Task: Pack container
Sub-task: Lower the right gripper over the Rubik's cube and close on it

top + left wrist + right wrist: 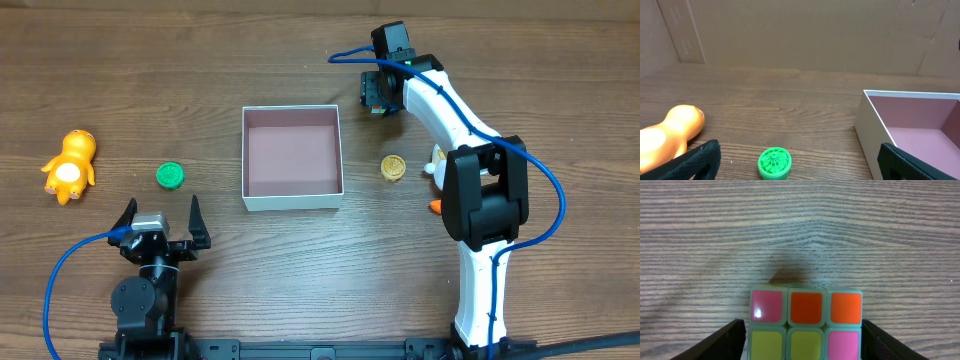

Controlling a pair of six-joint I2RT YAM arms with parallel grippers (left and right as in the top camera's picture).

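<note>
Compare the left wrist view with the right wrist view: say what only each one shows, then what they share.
Only left wrist: an orange toy, a green disc, the container with its pink floor, and a cardboard backdrop.
Only right wrist: a colour cube between the fingers of the right gripper; contact is unclear.
Both: the wood table and dark fingers at the lower corners. The left gripper is open.

A dark wood-grain table (300, 270) fills the scene; plain brown cardboard walls (815, 35) stand behind it.
</note>
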